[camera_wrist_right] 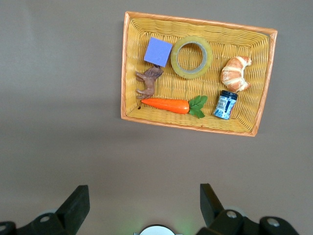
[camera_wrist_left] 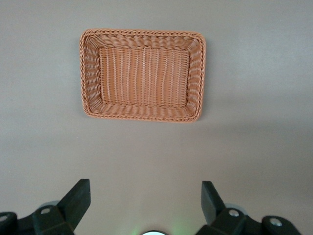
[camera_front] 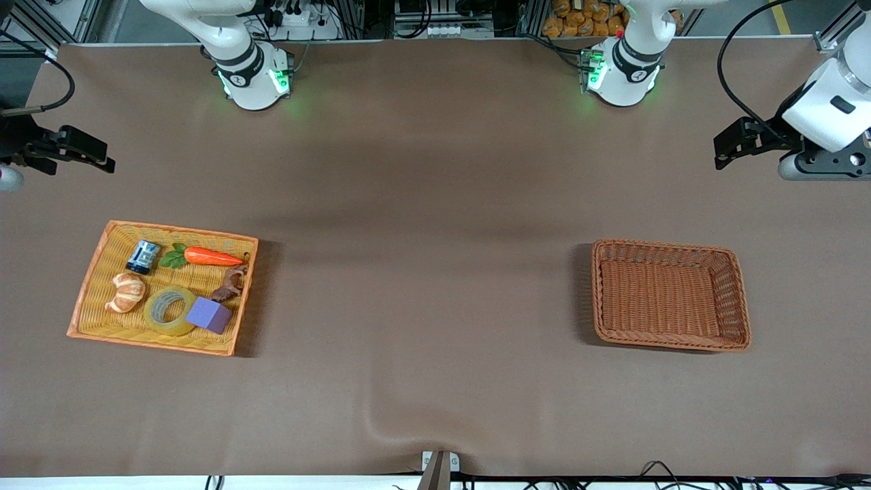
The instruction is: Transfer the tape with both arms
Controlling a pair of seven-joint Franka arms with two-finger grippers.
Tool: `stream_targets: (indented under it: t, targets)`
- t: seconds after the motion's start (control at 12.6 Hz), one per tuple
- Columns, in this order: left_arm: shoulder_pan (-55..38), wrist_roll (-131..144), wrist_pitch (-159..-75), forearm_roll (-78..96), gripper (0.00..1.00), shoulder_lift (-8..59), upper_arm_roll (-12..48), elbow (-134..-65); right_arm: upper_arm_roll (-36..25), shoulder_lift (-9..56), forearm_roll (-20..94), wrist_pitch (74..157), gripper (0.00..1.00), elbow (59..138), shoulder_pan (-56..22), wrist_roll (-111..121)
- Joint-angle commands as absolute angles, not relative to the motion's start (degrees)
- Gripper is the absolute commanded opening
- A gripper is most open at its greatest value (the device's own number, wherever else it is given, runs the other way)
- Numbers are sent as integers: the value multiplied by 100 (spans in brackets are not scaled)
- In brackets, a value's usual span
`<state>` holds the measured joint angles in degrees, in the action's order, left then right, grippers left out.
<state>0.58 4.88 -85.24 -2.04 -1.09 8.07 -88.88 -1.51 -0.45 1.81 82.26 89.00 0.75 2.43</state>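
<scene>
The tape [camera_front: 151, 314], a translucent yellowish ring, lies flat in the yellow wicker basket [camera_front: 156, 344] toward the right arm's end of the table, touching the purple cube [camera_front: 209, 314]. It also shows in the right wrist view [camera_wrist_right: 192, 74]. My right gripper [camera_front: 102, 155] is open and empty, high over the bare table at that end; its wrist view [camera_wrist_right: 143, 198] looks down on the yellow basket [camera_wrist_right: 124, 68]. My left gripper [camera_front: 721, 151] is open and empty, high over the left arm's end. Its wrist view [camera_wrist_left: 145, 193] shows the empty brown basket [camera_wrist_left: 143, 76].
The yellow basket also holds a croissant [camera_front: 126, 292], a blue jar [camera_front: 143, 257], a carrot [camera_front: 212, 256] and a brown animal figure [camera_front: 230, 284]. The brown wicker basket [camera_front: 670, 294] sits toward the left arm's end. Brown cloth covers the table between the baskets.
</scene>
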Motion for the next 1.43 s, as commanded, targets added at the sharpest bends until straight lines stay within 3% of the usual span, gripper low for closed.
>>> stream_targets:
  t: [0.0, 1.03, 1.35]
  targets:
    - [158, 422, -8394, -35, 100, -141, 826, -8815, -202, -114, 220, 8156, 100, 8921, 35, 290]
    - [272, 343, -8376, -9, 100, -79, 826, -8859, -193, -35, 202, 8200, 100, 8886, 53, 281]
    - [272, 351, -8385, -9, 100, -62, 826, -8877, -193, 350, 229, 8621, 100, 8886, 88, 281]
